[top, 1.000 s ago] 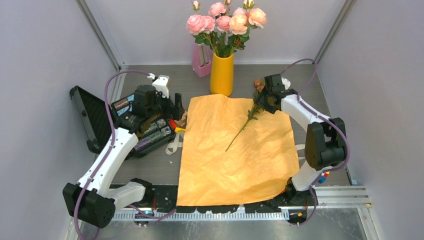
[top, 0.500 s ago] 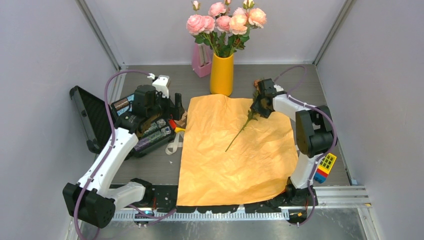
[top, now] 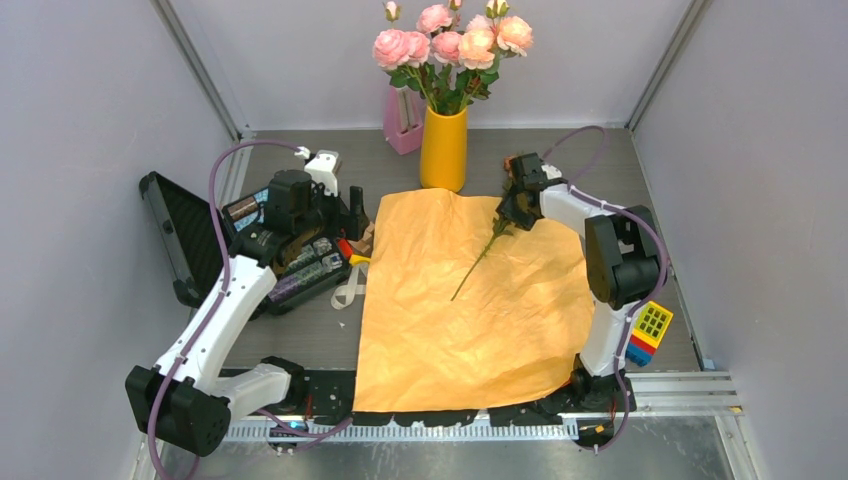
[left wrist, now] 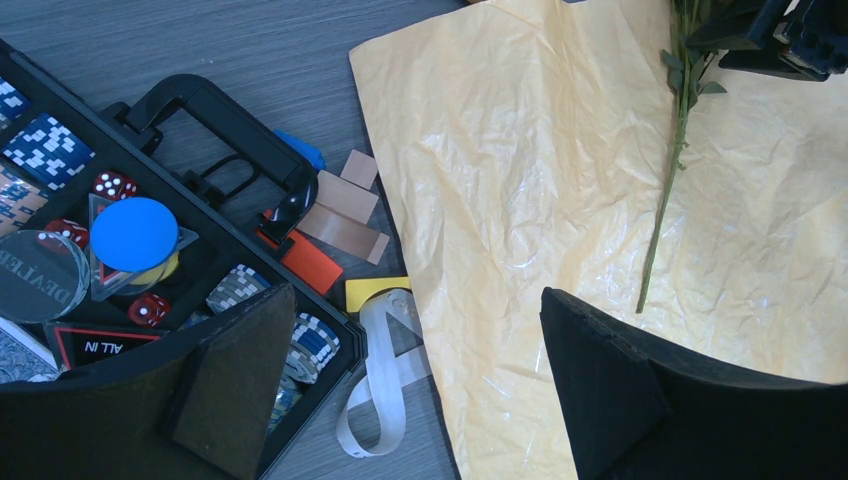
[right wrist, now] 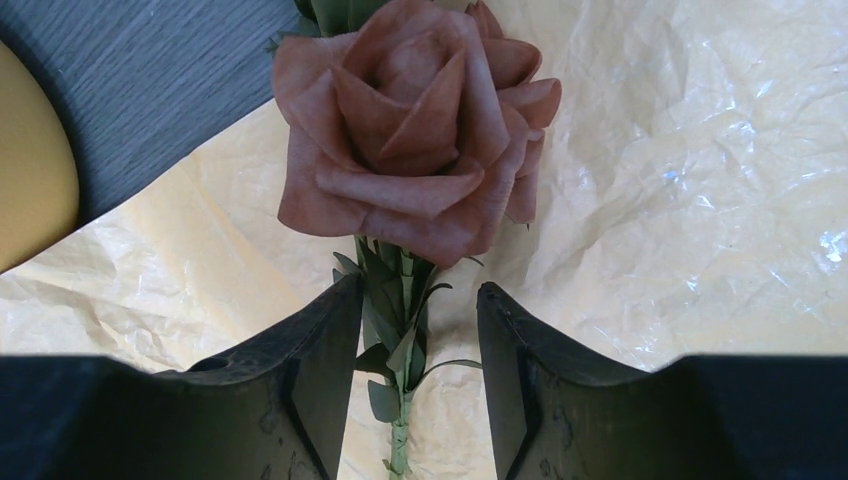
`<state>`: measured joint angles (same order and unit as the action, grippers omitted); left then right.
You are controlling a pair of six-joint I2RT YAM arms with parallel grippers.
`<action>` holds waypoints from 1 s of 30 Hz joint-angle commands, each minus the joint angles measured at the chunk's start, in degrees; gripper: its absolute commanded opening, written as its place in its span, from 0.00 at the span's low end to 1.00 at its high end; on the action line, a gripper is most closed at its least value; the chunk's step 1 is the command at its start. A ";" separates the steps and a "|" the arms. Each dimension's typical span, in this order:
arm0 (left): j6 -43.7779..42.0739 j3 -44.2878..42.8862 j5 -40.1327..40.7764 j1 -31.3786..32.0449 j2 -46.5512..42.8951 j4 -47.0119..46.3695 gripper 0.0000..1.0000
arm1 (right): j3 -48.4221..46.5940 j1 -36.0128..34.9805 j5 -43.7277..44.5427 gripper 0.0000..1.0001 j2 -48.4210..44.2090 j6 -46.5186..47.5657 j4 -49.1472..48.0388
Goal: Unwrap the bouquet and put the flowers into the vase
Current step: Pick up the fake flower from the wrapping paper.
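Right gripper [right wrist: 418, 300] has its jaws flanking the brown rose's [right wrist: 415, 130] stem without touching it; pinching only leaves, it could slip. Left gripper [left wrist: 415, 300] gapes wide, empty.

From above, the right pincer [top: 508, 198] largely covers the brown rose [right wrist: 415, 130] (only its stem [top: 478, 262] shows).

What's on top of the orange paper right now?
One brown rose on its long stem, the right hand straddling it below the bloom. Whatever lies beneath the paper is covered.
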<state>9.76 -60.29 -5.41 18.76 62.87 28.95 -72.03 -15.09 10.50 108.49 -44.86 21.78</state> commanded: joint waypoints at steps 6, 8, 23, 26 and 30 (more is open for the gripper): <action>-0.97 -0.35 -0.30 0.22 -1.52 -2.49 0.95 | -4.13 -0.84 2.01 0.50 2.53 -0.57 -1.42; -0.97 -0.44 -0.30 0.22 -1.59 -2.49 0.95 | -4.62 -0.84 2.15 0.48 3.16 -0.45 -1.27; -1.06 -0.33 -0.26 0.22 -1.91 -2.43 0.95 | -3.70 -0.90 4.74 0.02 -1.11 -0.07 -1.40; -0.93 -0.31 -0.22 0.22 -1.90 -2.49 0.95 | -2.22 -0.79 6.31 0.00 -4.79 0.33 -1.41; -1.04 -0.38 -0.62 0.22 -1.70 -2.46 0.96 | -0.06 -0.82 7.98 0.00 -11.32 0.92 -1.45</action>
<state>9.76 -60.29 -5.45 18.76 62.59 28.95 -73.14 -15.66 14.41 106.48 -44.34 21.78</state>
